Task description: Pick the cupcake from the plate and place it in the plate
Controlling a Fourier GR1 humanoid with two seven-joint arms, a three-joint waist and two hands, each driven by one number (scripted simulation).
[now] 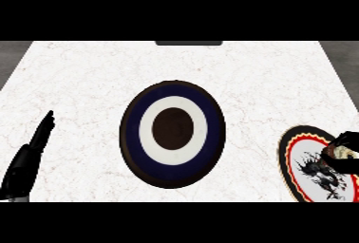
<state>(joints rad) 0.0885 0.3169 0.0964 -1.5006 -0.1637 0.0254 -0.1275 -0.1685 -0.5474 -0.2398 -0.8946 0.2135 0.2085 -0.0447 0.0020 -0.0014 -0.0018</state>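
1. You have a single head view, looking steeply down on the white marbled desk (84, 71) from the robot's own side.
2. It faces toward 12 o'clock, where the desk's far edge runs.
3. It sits close: the blue-ringed plate (173, 134) fills the centre, and a second plate (298, 163) is cut off at 4 o'clock.

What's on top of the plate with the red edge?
The right hand is over the red-edged plate, curled around something pale. The fingers hide most of it. A black drawing shows on the plate.
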